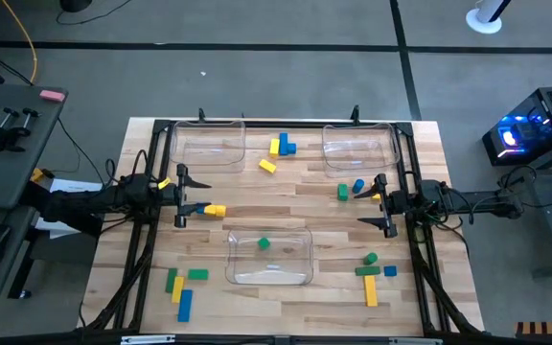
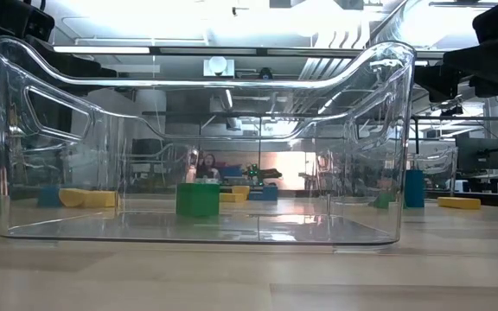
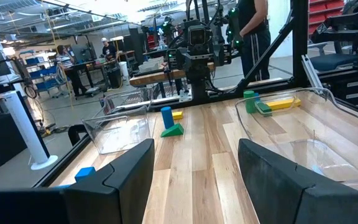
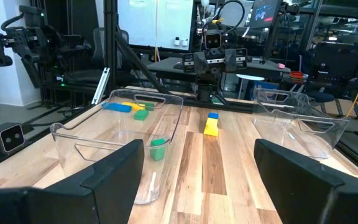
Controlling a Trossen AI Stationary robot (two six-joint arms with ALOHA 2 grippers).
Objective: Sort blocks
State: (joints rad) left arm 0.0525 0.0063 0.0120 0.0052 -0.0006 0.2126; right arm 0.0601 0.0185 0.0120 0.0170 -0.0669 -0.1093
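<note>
I see a big wooden table made of pale planks with a smooth top. Three clear plastic bins sit on it, shiny with rounded corners: the near bin in the middle holds one small green cube, and the two far bins, the left bin and the right bin, look bare. My left gripper waits at the left side with its dark fingers spread apart, and a yellow bar lies just beside it. My right gripper waits at the right side, fingers apart too, holding nothing. The other blocks are little solid pieces in yellow, blue and green, scattered in small groups around the bins.
</note>
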